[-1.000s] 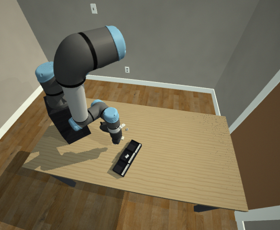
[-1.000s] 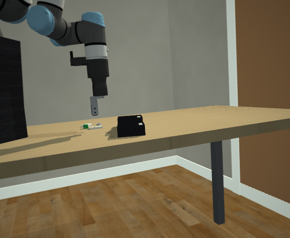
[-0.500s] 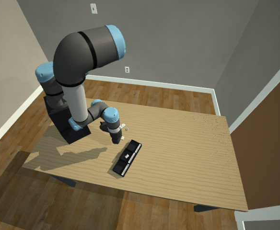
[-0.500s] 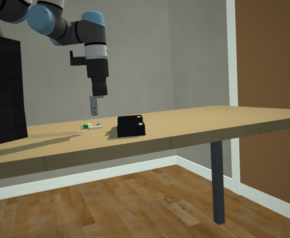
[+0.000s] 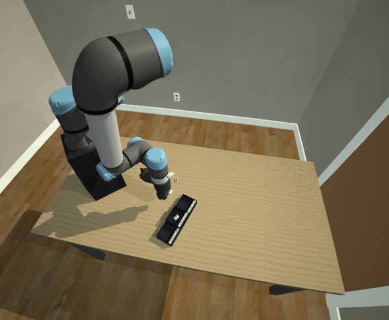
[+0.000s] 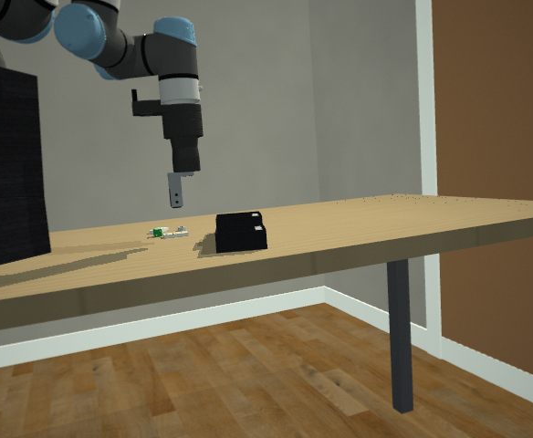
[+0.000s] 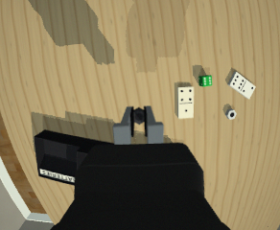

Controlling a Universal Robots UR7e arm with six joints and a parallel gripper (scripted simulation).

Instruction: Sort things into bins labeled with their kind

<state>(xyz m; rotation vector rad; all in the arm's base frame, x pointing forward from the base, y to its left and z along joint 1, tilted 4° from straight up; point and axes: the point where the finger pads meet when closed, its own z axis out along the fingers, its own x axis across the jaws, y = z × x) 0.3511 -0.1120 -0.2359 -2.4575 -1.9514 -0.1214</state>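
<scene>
A black bin with three compartments (image 5: pixel 176 219) lies on the table and has labels along one side, too small to read. A small white piece (image 5: pixel 176 217) lies in its middle compartment. My gripper (image 6: pixel 175 200) hangs well above the table, left of the bin (image 6: pixel 241 231). In the wrist view its fingers stand narrow around a small dark thing that I cannot make out. On the table lie two white dominoes (image 7: pixel 185 102) (image 7: pixel 242 83), a green die (image 7: pixel 205 80) and a small metal nut (image 7: pixel 230 113).
The arm's black base block (image 5: pixel 91 172) stands at the table's far left corner. The bin's end shows at the wrist view's lower left (image 7: pixel 58 156), close to the table edge. The loose pieces lie between the base and the bin (image 6: pixel 167 232).
</scene>
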